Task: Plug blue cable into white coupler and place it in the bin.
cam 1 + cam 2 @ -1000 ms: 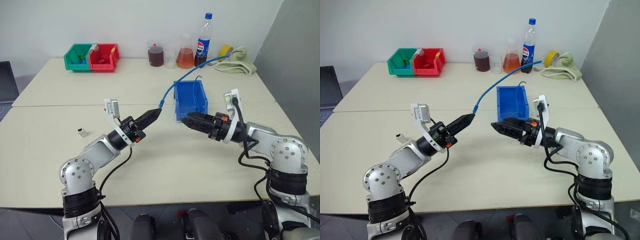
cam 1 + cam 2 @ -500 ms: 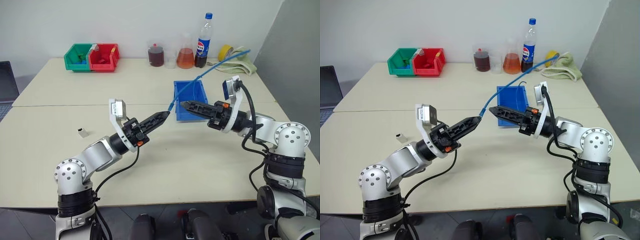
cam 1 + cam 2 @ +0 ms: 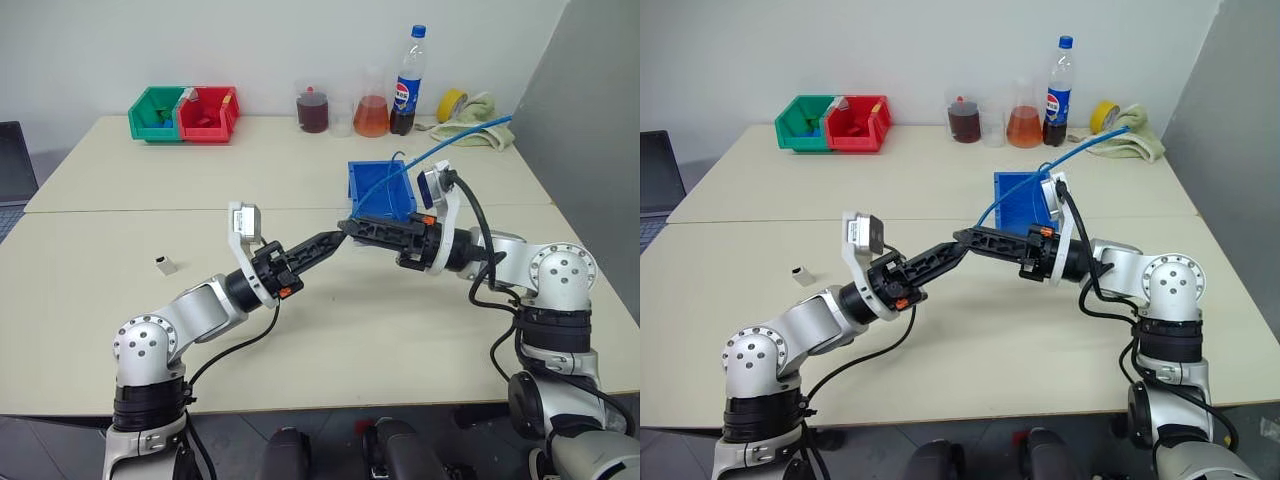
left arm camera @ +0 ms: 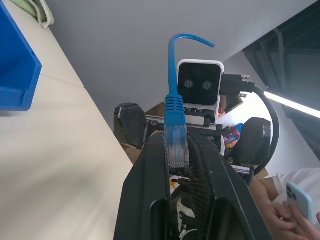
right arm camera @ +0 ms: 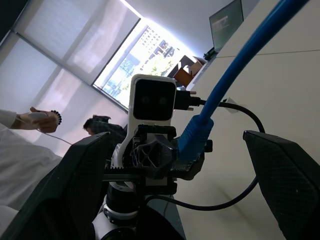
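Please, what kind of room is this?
Probably an office or lab test room: pale tables against a white wall, small storage bins, flasks of coloured liquid, and a laptop at the edge.

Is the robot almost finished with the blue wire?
Not yet. The left gripper is shut on the blue cable by its plug, and the open right gripper sits around that end. The white coupler lies untouched on the table. Plugging in and dropping it in the bin remain.

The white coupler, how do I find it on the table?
Look at the big beige table, on the robot's left side. The white coupler lies alone there, left of the left gripper. It is the tiny white block, far from the bins.
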{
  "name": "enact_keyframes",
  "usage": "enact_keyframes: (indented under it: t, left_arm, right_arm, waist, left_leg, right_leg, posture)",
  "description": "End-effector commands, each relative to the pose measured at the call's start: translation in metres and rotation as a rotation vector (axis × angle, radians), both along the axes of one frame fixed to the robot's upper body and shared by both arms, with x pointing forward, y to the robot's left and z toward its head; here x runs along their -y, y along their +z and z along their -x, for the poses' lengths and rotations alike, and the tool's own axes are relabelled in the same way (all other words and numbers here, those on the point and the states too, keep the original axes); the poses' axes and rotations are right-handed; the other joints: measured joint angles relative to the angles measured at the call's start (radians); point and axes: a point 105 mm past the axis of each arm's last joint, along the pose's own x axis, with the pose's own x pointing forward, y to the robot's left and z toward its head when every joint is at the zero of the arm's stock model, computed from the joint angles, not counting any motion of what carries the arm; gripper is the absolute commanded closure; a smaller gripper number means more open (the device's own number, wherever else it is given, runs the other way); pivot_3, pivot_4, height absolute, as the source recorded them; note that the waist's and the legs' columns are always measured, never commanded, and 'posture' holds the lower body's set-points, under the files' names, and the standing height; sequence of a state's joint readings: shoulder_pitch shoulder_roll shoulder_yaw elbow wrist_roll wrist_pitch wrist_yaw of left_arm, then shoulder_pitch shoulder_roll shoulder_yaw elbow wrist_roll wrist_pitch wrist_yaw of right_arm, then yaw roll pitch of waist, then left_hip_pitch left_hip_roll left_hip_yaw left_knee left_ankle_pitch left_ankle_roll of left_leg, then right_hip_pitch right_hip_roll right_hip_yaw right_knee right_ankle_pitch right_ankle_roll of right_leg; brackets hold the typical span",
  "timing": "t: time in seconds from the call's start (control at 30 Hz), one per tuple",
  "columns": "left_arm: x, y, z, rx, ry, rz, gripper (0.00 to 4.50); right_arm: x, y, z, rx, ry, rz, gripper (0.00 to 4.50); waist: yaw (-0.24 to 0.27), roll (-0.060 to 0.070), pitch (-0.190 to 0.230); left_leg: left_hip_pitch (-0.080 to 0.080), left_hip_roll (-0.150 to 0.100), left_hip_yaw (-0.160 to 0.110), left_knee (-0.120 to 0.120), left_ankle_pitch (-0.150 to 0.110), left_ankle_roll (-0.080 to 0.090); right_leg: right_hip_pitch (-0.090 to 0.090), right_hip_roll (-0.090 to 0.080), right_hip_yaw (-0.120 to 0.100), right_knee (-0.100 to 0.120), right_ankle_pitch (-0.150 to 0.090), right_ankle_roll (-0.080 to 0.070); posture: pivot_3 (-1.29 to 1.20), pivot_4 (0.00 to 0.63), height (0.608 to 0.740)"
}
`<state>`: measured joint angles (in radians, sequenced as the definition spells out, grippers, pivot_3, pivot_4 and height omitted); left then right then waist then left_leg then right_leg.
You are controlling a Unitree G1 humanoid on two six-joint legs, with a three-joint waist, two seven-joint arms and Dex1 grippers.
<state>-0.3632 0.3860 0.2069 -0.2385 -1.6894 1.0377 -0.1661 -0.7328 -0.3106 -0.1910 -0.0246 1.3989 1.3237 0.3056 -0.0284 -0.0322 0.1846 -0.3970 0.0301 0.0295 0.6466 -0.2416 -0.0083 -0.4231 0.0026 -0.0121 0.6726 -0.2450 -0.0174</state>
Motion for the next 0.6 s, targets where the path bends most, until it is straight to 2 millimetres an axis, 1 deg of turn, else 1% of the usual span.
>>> enact_keyframes:
  t: [0.03,0.17,0.6]
  left_arm:
    - [-0.0002,0.0125,0.0082,0.054,-0.032,0.024,4.28]
    - [-0.0009,0.0111,0.0107,0.054,-0.041,0.014,4.28]
    - [-0.0024,0.01,0.0107,0.057,-0.054,-0.005,4.28]
  right_arm:
    - [0.0033,0.0145,-0.003,0.02,0.009,-0.048,0.41]
    - [0.0061,0.0164,-0.0036,0.015,0.022,-0.048,1.32]
    - [0.0101,0.0158,-0.0032,-0.002,0.088,-0.016,1.32]
  waist:
    - [0.0,0.0,0.0]
    - [0.0,0.0,0.0]
    - [0.0,0.0,0.0]
  left_leg:
    - [0.0,0.0,0.0,0.0,0.0,0.0]
    - [0.0,0.0,0.0,0.0,0.0,0.0]
    - [-0.003,0.001,-0.001,-0.002,0.0,0.0]
  right_leg:
    - [0.0,0.0,0.0,0.0,0.0,0.0]
    - [0.0,0.0,0.0,0.0,0.0,0.0]
    - [0.0,0.0,-0.001,-0.008,0.001,0.001]
  posture:
    - [0.0,0.15,0.74]
    - [0.0,0.15,0.74]
    - [0.0,0.15,0.74]
